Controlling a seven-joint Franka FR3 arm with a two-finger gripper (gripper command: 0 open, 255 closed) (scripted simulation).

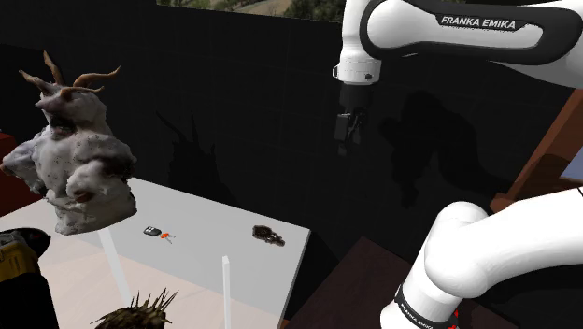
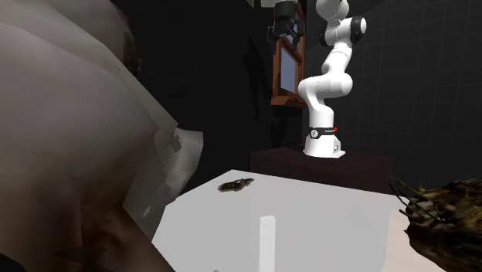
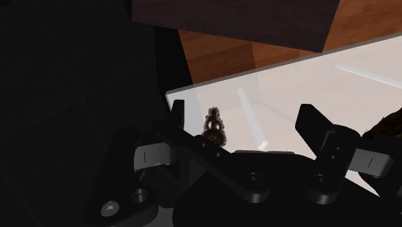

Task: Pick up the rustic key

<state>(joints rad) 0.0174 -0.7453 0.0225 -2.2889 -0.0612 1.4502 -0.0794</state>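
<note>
The rustic key (image 1: 268, 235) is a small dark brown, rough-looking piece lying on the white table (image 1: 215, 238), close to the table's edge on the arm's side. The second exterior view has the key (image 2: 235, 184) near the table's far edge (image 2: 309, 201). My gripper (image 1: 348, 131) hangs high in the air, well above the table and off to the shoulder view's right of the key. In the wrist view the key (image 3: 214, 126) lies far below, nearer one finger, and the gripper (image 3: 246, 122) is open with nothing between its fingers (image 3: 315, 122).
A black key fob with a red tag (image 1: 157, 232) lies on the table to the shoulder view's left of the key. A horned grey statue (image 1: 75, 159), a spiky brown thing (image 1: 140, 313) and a thin white post (image 1: 225, 290) stand nearer that camera. The dark stand (image 2: 324, 162) is apart from the table.
</note>
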